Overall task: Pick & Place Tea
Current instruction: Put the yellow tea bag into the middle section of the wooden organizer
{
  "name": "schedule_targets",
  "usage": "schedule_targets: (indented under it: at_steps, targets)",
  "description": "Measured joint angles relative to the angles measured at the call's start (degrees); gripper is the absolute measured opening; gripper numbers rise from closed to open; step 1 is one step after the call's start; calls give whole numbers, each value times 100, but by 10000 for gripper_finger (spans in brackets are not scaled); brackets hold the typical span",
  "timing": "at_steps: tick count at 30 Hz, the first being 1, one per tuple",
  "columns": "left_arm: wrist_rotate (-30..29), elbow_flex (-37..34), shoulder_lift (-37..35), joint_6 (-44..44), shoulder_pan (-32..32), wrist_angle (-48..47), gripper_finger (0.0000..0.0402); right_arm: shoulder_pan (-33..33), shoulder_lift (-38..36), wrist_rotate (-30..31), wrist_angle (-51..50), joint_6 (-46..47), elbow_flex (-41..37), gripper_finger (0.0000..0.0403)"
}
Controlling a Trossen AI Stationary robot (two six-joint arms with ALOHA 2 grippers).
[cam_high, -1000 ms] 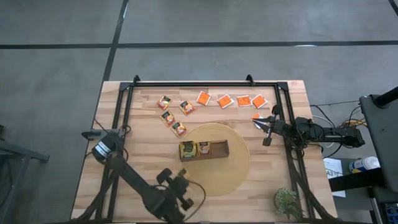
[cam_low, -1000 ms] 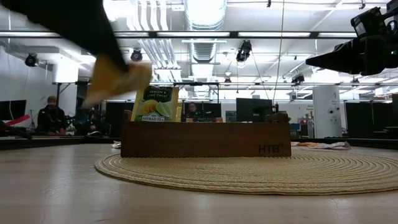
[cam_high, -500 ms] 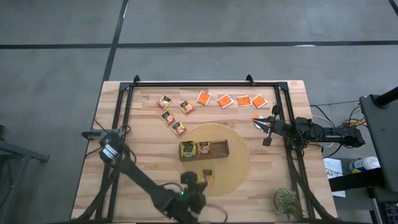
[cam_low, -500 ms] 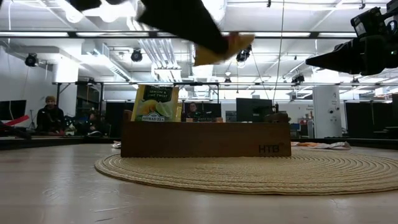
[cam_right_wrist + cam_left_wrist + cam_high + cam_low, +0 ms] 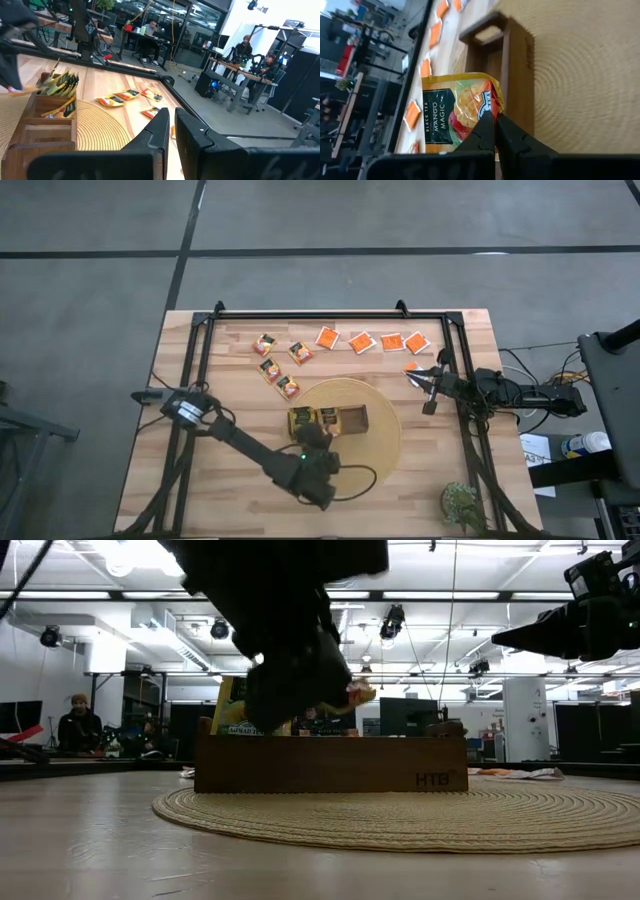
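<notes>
We see L gripper (image 5: 494,131) clamped on yellow-orange sachet (image 5: 457,111) over tray (image 5: 355,420); R gripper (image 5: 418,377) closed, empty, near surface's right edge.

A grey concrete floor (image 5: 400,220) crossed by dark seam lines surrounds the wooden table (image 5: 240,410); a small potted plant (image 5: 462,502) stands at one table corner; beyond, a wide hall with a white ceiling (image 5: 480,570) carries long strip lights (image 5: 330,595), ducts and hanging spotlights (image 5: 391,622); desks with monitors (image 5: 405,712) line the far side; a seated person (image 5: 82,722) shows at one desk, and more people (image 5: 245,47) sit at workbenches past dark glass partitions
</notes>
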Motion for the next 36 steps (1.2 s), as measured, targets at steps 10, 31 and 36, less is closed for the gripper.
schedule_targets:
  at_steps: [10,31,36]
  targets:
    - [218,-21,19,23,339,-103,0,2,0,0,0,1,0,27]
    - [907,-72,22,-520,676,-194,7,2,0,1,0,0,0,27]
    - [740,-72,22,-436,674,-193,38,2,0,-1,0,0,-2,27]
